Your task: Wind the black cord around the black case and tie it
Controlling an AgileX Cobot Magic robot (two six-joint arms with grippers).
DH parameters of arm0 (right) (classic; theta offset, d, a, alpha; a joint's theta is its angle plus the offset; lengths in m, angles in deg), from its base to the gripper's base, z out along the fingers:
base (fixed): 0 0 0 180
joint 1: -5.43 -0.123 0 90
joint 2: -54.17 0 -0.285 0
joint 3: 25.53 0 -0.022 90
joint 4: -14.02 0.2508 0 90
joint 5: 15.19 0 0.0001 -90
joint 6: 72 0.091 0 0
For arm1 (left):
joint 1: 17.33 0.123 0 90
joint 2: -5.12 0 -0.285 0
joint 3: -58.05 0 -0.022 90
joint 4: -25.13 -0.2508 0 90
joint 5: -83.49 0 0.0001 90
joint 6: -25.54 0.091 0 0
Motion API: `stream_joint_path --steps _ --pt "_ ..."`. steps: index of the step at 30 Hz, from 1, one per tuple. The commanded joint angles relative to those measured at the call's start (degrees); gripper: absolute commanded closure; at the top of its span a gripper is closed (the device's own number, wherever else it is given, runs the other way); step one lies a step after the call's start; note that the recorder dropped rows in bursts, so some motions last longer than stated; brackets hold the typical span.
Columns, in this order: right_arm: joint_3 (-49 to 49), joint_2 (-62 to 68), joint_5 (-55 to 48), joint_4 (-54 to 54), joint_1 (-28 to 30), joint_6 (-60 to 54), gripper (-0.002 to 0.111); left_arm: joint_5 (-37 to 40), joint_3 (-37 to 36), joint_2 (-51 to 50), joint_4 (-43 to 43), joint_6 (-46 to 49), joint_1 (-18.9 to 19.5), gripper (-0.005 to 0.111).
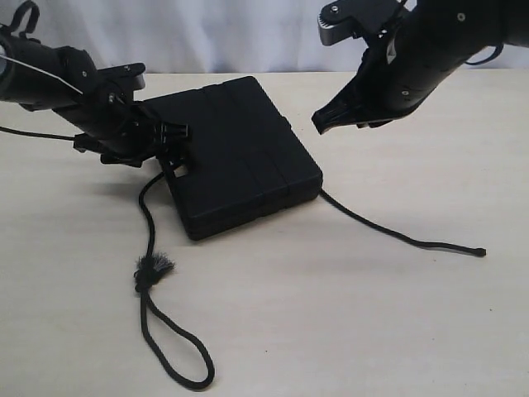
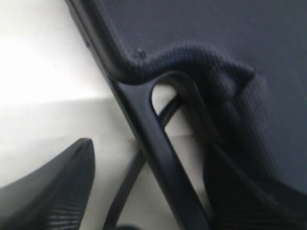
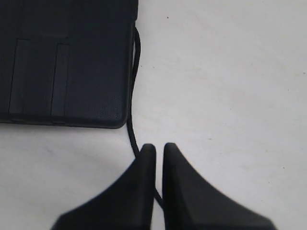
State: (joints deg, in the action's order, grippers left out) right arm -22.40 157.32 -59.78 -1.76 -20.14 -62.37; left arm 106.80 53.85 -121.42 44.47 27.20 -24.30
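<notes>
The black case (image 1: 240, 157) lies flat mid-table, and the black cord (image 1: 147, 217) passes beneath it. On the left the cord runs to a frayed knot (image 1: 154, 269) and a loop (image 1: 178, 356); its plain end (image 1: 479, 251) trails off to the right. My left gripper (image 1: 175, 139) is open at the case's handle edge. In the left wrist view its fingers (image 2: 57, 191) straddle the handle bar (image 2: 163, 158), with the cord (image 2: 123, 187) crossing beneath the bar. My right gripper (image 1: 319, 124) hangs shut and empty above the table just past the case's right edge. Far below its tips (image 3: 156, 148) lies the cord (image 3: 130, 120), near a case corner (image 3: 72, 62).
The pale tabletop (image 1: 355, 314) stretches in front of and to the right of the case. A white backdrop (image 1: 207, 33) closes the far side. A thin black robot wire (image 1: 33, 134) trails on the table at the far left.
</notes>
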Motion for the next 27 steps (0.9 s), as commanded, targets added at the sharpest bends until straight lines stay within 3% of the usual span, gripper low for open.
stream_joint_path --steps 1,8,12,20,27 --pt "-0.01 -0.07 1.94 1.43 -0.06 -0.26 0.103 -2.20 0.51 -0.94 1.64 -0.63 -0.27 0.053" --pt "4.80 -0.07 4.89 0.56 -2.18 -2.34 0.103 -1.42 0.51 -3.55 5.44 -0.47 -0.34 0.090" --pt "7.45 -0.19 6.28 -0.38 -4.70 -4.72 0.103 -0.79 0.51 -3.08 7.54 -0.47 -0.34 0.103" --pt "15.36 -0.19 20.96 -0.59 -11.77 -8.94 0.101 2.67 0.51 -0.19 9.00 -0.47 -0.34 0.106" --pt "20.47 -0.19 31.68 -1.83 -19.10 -17.76 0.085 4.36 0.51 3.74 8.89 -0.38 -0.40 0.106"
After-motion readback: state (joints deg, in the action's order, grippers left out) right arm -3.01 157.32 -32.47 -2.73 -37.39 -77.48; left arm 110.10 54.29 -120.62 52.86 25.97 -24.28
